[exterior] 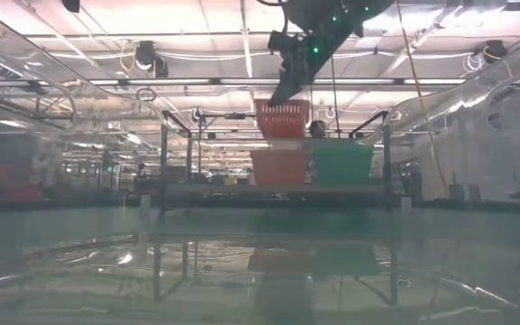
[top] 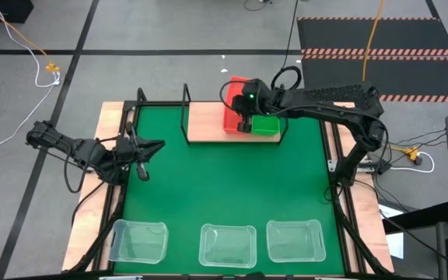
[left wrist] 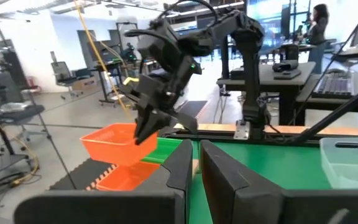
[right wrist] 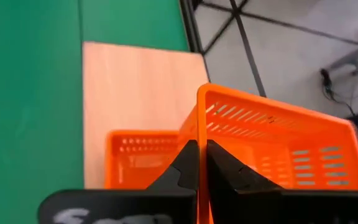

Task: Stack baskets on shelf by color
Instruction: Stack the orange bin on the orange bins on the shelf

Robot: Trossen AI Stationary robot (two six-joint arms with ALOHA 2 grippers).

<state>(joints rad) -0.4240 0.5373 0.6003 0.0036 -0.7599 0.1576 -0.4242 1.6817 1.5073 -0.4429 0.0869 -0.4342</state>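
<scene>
**A:** Right end effector [top: 245, 118] is pinched together on the wall of a red-orange basket [exterior: 283, 118], holding it up in the air over the shelf [top: 205, 123]. In the right wrist view the two fingers [right wrist: 188, 163] sit on either side of that basket's rim, clamped on it.

**B:** Yep, and the low view shows the held basket clear above another red-orange basket [exterior: 279, 167] that's sitting on the shelf board. Not touching, there's a visible gap between them.

**A:** Just beside the lower red-orange one is a green basket [exterior: 342, 165], also on the shelf, touching or nearly so. Can't tell if that's one green bin or a stack. From above, both colours sit toward the right end of the shelf, and the left part of the board is bare wood.

**B:** The three clear baskets are well apart from all that, in a row along the near edge of the green mat [top: 224, 179]: left clear basket [top: 138, 239], middle clear basket [top: 227, 245], right clear basket [top: 295, 239].

**A:** Left end effector [top: 148, 148] is parked over the left side of the counter [top: 109, 117], near the mat's edge. Its fingers [left wrist: 185, 165] are nearly together with just a narrow slot between them, gripping nothing.
</scene>
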